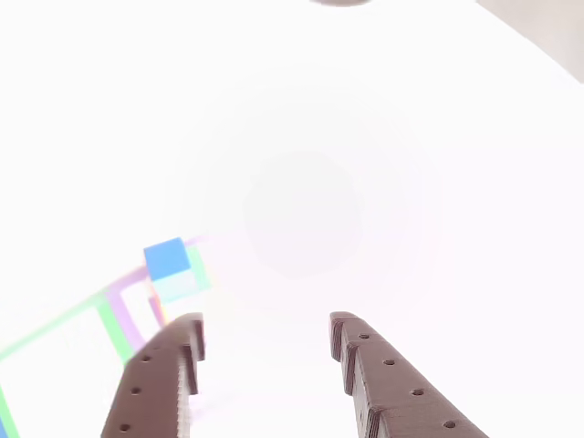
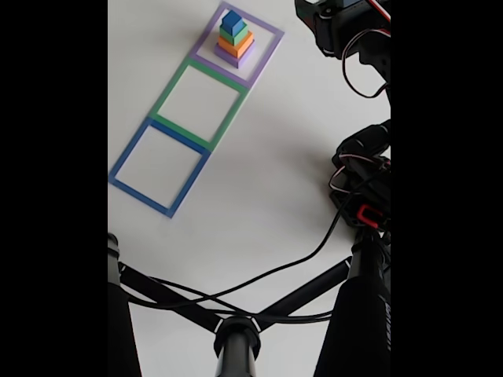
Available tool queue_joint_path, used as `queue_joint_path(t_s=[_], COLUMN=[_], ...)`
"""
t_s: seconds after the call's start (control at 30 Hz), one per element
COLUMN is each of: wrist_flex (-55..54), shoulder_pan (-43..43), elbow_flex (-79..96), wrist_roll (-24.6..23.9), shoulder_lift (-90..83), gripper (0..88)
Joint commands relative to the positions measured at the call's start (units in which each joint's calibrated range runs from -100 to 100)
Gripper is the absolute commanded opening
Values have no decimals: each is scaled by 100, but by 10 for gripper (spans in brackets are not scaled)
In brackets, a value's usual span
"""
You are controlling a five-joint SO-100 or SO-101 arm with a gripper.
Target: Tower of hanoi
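1. In the other view the gripper [image 1: 265, 333] enters from the bottom edge with its two dark fingers spread wide and nothing between them
2. In that view the table [image 1: 365, 137] is washed out to near white; ahead of the pincer and to its right it reads as bare, open surface up to the top edge
3. Ahead and to the left of the left finger [image 1: 160, 383] stands the blue cube [image 1: 166, 258], well apart from the fingertip; the cubes under it are too bleached to tell apart
4. Purple and green strip outlines [image 1: 114, 315] run from the stack toward the lower left edge, passing just beside the left finger
5. In the fixed view the stack sits inside the purple square outline [image 2: 263, 59] near the top edge: blue cube uppermost, then green cube [image 2: 233, 37], orange cube [image 2: 236, 47], purple cube [image 2: 236, 58] at the bottom
6. The green square outline [image 2: 161, 107] and blue square outline [image 2: 126, 157] follow in a row toward the lower left, both vacant inside
7. The arm [image 2: 363, 169] stands along the right edge, with bare table between it and the row; its fingers cannot be made out here
8. A dark stand [image 2: 236, 338] and cables [image 2: 299, 263] cross the bottom edge
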Motion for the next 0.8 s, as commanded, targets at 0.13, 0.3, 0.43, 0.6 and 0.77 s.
queue_joint_path(t_s=[0.13, 0.3, 0.43, 0.6, 0.77], wrist_flex=[-2304, -5017, -4984, -5357, -6353], shoulder_pan=[107, 117, -56, -372, -554], elbow_flex=[1858, 3612, 3640, 3722, 3849], wrist_roll=[59, 59, 59, 59, 59], shoulder_lift=[-534, -275, -203, 161, 1122], gripper=[263, 304, 302, 298, 300])
